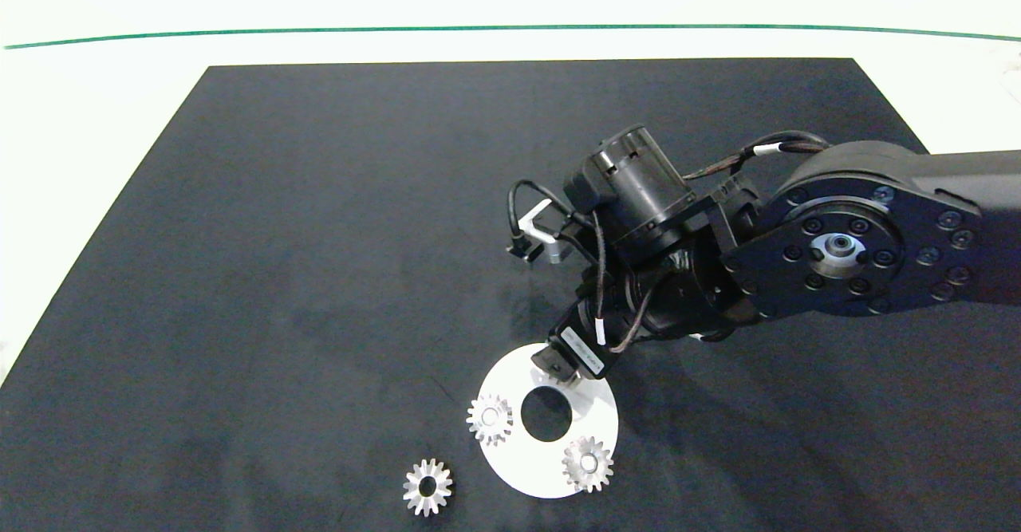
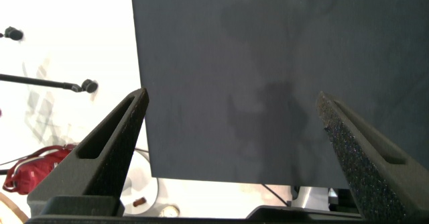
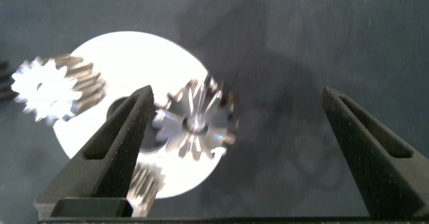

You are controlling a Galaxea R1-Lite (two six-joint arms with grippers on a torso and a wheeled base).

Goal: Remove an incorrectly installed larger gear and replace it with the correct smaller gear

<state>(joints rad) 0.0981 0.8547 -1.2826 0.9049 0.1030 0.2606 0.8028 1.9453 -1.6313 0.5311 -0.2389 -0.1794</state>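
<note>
On the far rim of the flat white disc with the round centre hole (image 1: 533, 468), right under the right gripper (image 3: 234, 127), sits the larger gear (image 3: 196, 125), a silver metal bevel gear with pointed teeth. In the head view the gripper hides most of it, so only the right wrist view shows it clearly: it's between the two grey fingers, close to one and well apart from the other. Jaws are spread wide, not touching it as far as I can tell. My guess is that's the pre-grasp pose, straddling the gear so a squeeze can catch it across the teeth.

Two small silver bevel gears are seated on the same disc, one at its left edge (image 1: 489, 418) and one at its near right edge (image 1: 588, 463), so the big one looks like the odd one out in a ring of three. The smaller gear (image 1: 427, 486), the spare, lies alone on the black mat (image 1: 279, 277) just beside the disc, presumably waiting to go in once the slot is free.

The left gripper (image 2: 231, 157) is off over bare mat near its edge, jaws also spread with nothing between them, out of the head view.
</note>
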